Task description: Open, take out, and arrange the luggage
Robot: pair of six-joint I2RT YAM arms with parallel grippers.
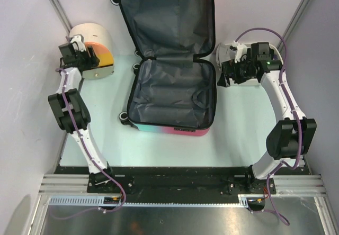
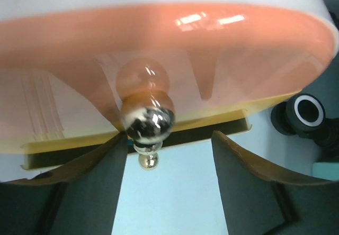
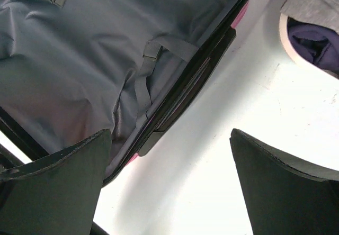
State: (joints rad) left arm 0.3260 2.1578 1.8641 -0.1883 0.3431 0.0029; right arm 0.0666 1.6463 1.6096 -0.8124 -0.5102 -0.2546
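Note:
The luggage (image 1: 172,92) lies open with its lid raised in the middle of the table, both halves showing empty dark grey lining, with a pink-to-teal shell edge at the front. In the right wrist view its lining and black zip rim (image 3: 79,50) fill the upper left. My left gripper (image 1: 87,60) is open at the front of the cream-and-orange drawer box (image 1: 95,44). In the left wrist view the box's silver knob (image 2: 148,121) sits just inside the left fingertip of that gripper (image 2: 169,155). My right gripper (image 1: 228,73) is open and empty over bare table between the luggage and the white basin (image 1: 229,48).
The basin's rim (image 3: 288,44) shows at the upper right of the right wrist view, holding grey cloth (image 3: 318,2) and dark navy cloth (image 3: 312,39). A black luggage wheel (image 2: 307,110) shows right of the drawer box. Frame posts stand at the back corners.

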